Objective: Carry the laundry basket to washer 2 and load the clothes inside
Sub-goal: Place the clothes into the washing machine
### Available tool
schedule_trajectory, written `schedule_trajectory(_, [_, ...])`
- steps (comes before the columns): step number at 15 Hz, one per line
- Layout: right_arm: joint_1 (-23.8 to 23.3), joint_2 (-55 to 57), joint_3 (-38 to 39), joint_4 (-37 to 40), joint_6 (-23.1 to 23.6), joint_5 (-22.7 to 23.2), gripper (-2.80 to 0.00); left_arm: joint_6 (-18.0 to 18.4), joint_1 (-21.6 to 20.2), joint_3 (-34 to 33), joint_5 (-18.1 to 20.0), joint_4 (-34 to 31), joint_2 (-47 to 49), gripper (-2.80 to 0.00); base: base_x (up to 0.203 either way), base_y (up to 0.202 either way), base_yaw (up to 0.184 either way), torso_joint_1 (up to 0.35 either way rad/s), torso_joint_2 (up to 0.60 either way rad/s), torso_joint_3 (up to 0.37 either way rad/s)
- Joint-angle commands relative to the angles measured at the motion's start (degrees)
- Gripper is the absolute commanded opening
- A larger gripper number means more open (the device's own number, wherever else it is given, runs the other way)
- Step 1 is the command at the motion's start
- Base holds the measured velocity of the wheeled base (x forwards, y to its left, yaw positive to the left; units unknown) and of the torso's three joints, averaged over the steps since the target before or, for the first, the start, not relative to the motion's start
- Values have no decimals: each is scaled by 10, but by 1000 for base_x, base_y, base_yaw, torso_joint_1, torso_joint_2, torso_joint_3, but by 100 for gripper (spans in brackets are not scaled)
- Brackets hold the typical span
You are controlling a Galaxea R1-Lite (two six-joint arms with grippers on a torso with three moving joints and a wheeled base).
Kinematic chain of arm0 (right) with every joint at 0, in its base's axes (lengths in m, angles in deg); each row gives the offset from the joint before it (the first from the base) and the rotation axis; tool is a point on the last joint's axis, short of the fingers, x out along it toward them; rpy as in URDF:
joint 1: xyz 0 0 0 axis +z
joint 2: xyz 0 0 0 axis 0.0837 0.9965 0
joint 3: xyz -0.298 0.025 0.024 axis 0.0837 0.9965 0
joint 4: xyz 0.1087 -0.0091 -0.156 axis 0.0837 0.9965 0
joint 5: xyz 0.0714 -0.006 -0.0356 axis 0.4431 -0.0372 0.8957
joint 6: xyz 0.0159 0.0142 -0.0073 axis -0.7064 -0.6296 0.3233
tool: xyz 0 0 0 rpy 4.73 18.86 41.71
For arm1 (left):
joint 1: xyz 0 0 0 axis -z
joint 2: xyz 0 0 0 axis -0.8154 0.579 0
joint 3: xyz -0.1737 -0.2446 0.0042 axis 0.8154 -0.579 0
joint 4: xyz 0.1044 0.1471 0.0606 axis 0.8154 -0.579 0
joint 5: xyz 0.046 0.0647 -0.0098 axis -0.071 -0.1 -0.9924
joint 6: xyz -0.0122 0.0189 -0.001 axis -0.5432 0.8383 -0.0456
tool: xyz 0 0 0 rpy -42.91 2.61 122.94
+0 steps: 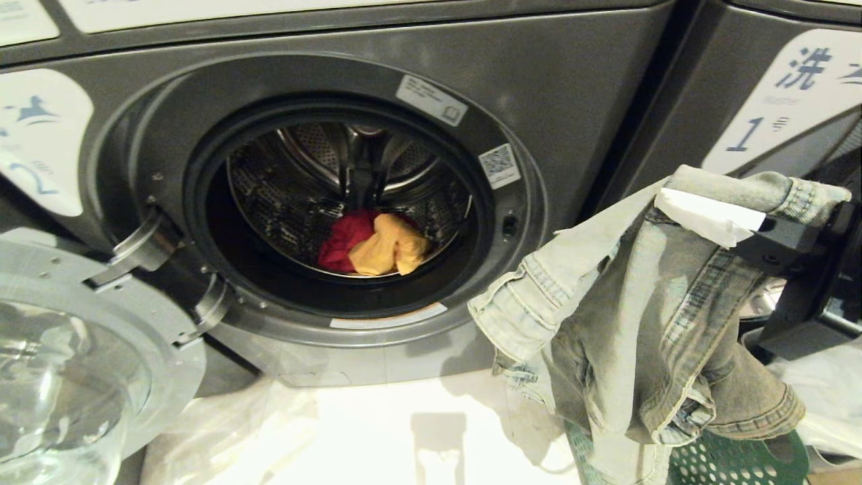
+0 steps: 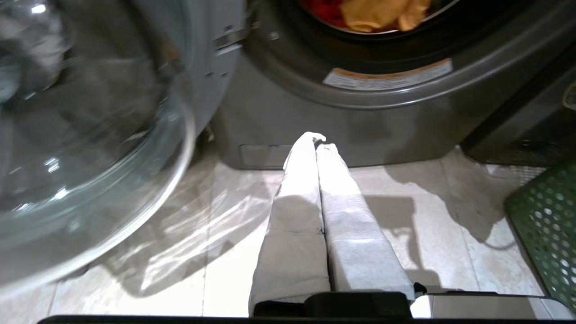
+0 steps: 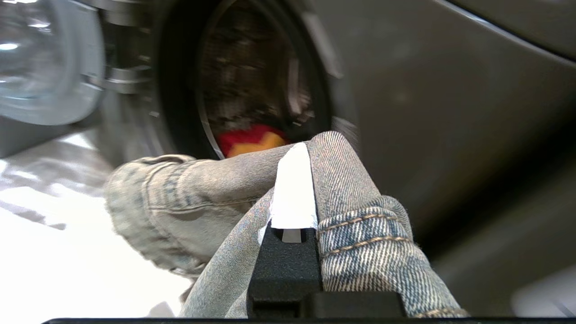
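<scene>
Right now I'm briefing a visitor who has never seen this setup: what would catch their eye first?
The grey-green denim garment hanging from the right gripper, shut on it, right of washer 2 and above the laundry basket. Then the open drum, with the pink-red garment and yellow cloth inside.

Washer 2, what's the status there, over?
Right gripper shut on denim garment, right of washer 2. Left gripper shut, idle, low. Red garment, yellow cloth in drum. Door open, nothing blocking.
</scene>
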Motion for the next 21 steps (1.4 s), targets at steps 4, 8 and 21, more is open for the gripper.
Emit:
schedule_trajectory(4, [-1,3,8,-3,-1,-19,-280,-1,0,0,0,0,0,-280,3,-9,176,3,1,-2])
schedule_trajectory(8, [-7,3,50,-45,-5,-26,-280,-1,0,0,0,0,0,-280,0,-10,175,5,1,5])
schedule_trajectory(21, [-160,186,166,-220,-130,-120,-280,-1,0,0,0,0,0,-280,0,-3,53,0,1,1])
